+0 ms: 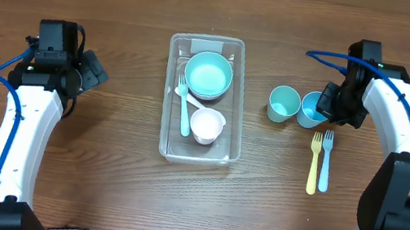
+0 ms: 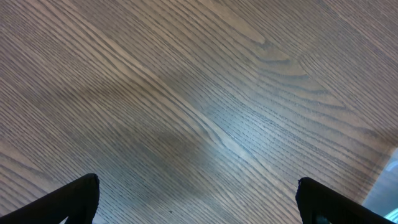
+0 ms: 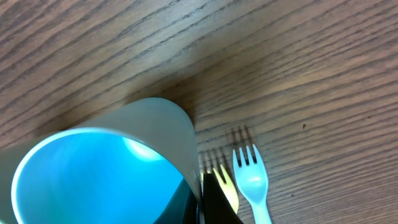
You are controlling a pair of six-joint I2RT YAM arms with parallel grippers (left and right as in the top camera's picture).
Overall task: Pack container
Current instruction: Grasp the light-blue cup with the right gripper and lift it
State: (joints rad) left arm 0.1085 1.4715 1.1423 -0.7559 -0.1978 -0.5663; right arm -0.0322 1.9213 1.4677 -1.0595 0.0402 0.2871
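Container [image 1: 166, 92] held a bowl [image 1: 208, 75] behind a small cup [image 1: 207, 125], with a fork [image 1: 183, 107] to their left. To its right stood two cups [image 1: 283, 103] side by side. Two forks [image 1: 315, 161] lay before them.

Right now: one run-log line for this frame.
container: bowl, white cup, fork inside | right gripper: shut on wall of blue cup | left gripper: open above table | outside: second cup, yellow fork, blue fork
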